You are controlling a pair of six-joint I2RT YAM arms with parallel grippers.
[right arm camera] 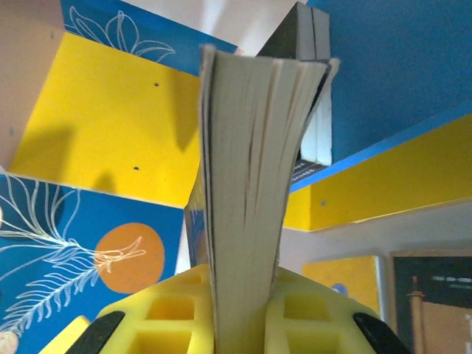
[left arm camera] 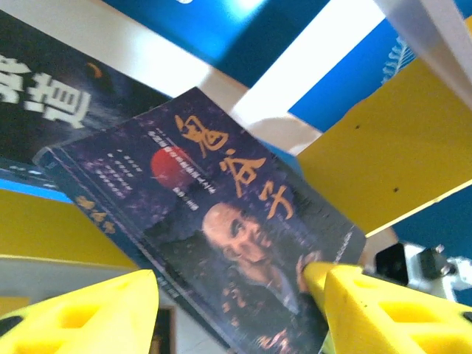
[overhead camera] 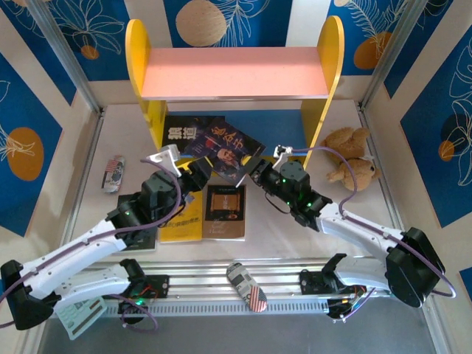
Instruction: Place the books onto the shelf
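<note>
Blue portrait book [overhead camera: 225,151] is up off the counter [overhead camera: 295,221], tilted just before the shelf [overhead camera: 236,70], with my right claw [overhead camera: 259,168] clamped tight on its edge and my left claw [overhead camera: 193,171] gaping open at the other side. Next, I reckon: keep it cover-up and lay it flat on the lower board [overhead camera: 276,125]. The yellow book [overhead camera: 182,221] and others lie flat on the pale counter, with blue-patterned walls close all round.

Glossy cover, paper pages: portrait book [left arm camera: 221,243]; matt smooth boards: shelf [overhead camera: 236,72].
</note>
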